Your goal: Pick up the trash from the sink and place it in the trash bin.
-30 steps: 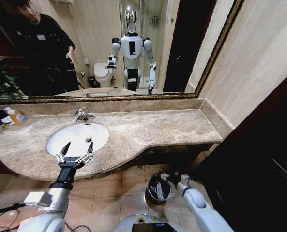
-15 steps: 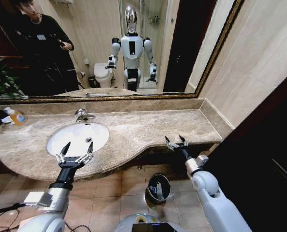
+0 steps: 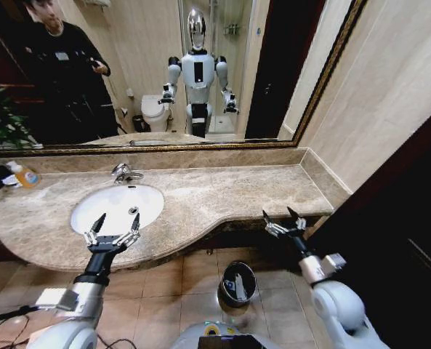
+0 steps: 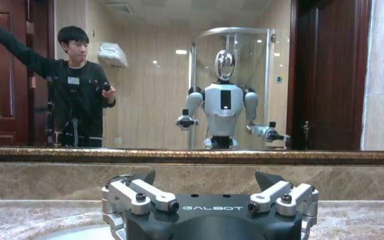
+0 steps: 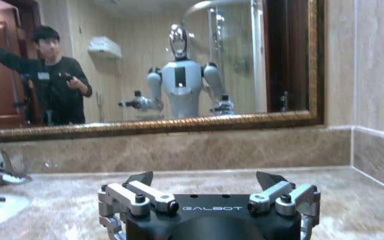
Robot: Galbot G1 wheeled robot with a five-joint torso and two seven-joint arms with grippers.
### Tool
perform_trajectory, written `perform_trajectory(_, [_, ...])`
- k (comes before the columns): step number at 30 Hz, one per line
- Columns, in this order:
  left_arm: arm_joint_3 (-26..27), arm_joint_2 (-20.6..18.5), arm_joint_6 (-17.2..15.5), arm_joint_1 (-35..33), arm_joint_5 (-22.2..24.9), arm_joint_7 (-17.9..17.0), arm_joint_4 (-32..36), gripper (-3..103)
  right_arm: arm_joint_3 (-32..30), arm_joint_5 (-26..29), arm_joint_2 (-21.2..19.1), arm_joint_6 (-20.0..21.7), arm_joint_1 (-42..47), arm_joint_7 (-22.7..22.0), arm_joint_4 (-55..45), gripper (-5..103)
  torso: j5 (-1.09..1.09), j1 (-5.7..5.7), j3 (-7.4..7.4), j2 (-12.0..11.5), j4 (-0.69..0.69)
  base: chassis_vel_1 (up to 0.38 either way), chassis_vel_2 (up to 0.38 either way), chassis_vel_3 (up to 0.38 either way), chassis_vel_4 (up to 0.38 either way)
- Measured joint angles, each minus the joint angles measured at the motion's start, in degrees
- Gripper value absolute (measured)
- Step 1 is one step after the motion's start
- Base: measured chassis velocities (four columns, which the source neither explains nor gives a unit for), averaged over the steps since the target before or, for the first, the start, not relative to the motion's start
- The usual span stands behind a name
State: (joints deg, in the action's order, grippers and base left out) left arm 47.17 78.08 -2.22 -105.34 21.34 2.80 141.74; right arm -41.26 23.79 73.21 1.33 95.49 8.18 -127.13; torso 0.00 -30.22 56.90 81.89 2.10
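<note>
The white oval sink (image 3: pixel 106 207) sits in the beige marble counter, chrome tap (image 3: pixel 124 173) behind it. My left gripper (image 3: pixel 118 222) hovers open over the basin's near rim, nothing between its fingers; the left wrist view shows it (image 4: pixel 205 176) open too, the sink (image 4: pixel 68 233) just beneath it. My right gripper (image 3: pixel 278 218) is open and empty, raised well above the counter on the right, and stands open (image 5: pixel 204 176) in its wrist view. The black trash bin (image 3: pixel 226 275) stands on the floor below, a white piece of trash (image 3: pixel 239 288) inside.
An orange-labelled soap bottle (image 3: pixel 25 175) stands at the counter's back left. A large mirror (image 3: pixel 200 73) runs along the wall behind. The counter (image 3: pixel 259 189) stretches right of the sink to a side wall. A dark door panel (image 3: pixel 397 240) is close on the right.
My right arm has risen from down beside the bin to well above the counter and shifted right, gripper open. The left gripper has stayed over the sink's rim.
</note>
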Motion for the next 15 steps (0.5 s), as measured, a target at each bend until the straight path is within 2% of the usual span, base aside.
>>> perform_trajectory(5, [0.0,0.0,0.0,0.0,0.0,0.0,0.0,100,-0.2,0.4,0.1,0.1,0.4,-0.2,-0.4,100,0.0,0.0,0.0,0.0,0.01,0.0,0.0,0.0,0.0])
perform_trajectory(9, [0.0,0.0,0.0,0.0,0.0,0.0,0.0,100,0.7,2.0,0.5,4.6,0.4,-3.3,-2.9,100,-0.01,0.0,0.0,0.0,0.01,0.0,0.0,0.0,0.0])
perform_trajectory(15, [0.0,0.0,0.0,0.0,0.0,0.0,0.0,100,1.2,2.8,0.9,5.8,-0.2,-4.9,-3.4,100,0.0,0.0,0.0,0.0,0.01,0.0,0.0,0.0,0.0])
